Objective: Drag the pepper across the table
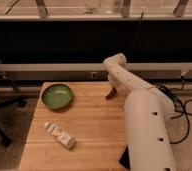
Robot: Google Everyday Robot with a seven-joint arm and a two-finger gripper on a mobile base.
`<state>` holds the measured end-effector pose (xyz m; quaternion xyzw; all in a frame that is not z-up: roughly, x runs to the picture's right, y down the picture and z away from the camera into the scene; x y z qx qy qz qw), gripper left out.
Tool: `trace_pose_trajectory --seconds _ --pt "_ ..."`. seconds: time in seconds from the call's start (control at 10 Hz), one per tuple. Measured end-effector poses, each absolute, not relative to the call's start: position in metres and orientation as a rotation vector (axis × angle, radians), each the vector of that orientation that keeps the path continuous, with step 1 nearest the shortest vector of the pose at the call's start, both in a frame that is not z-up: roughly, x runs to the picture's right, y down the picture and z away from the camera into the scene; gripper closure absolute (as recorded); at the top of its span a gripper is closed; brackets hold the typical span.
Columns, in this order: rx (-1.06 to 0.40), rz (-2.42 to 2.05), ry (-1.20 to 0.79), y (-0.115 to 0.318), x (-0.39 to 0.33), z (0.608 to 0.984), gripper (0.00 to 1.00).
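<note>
The light wooden table (89, 125) fills the lower middle of the camera view. My white arm reaches from the lower right to the table's far edge. The gripper (111, 91) points down at the tabletop there, right of the green bowl. A small dark reddish shape, the pepper (109, 96), lies on the wood right at the gripper's tip and is partly hidden by it. The gripper is opening, and the pepper is not held.
A green bowl (57, 95) stands at the table's far left. A white label-wrapped bottle (59, 135) lies on its side at the front left. A dark wall and rail run behind the table. Black cables (186, 107) lie on the floor at right, and a chair base (1, 112) stands at left.
</note>
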<state>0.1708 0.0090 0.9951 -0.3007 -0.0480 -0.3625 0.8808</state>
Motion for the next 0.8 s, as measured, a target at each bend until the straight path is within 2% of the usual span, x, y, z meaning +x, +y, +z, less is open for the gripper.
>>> trace_pose_trajectory --seconds 0.3,0.4,0.8 --pt "-0.620 -0.738 -0.087 0.002 0.183 0.995 0.20" --pt "-0.621 -0.735 -0.087 0.003 0.189 0.994 0.24" --pt "-0.606 -0.791 -0.102 0.007 0.172 0.991 0.60"
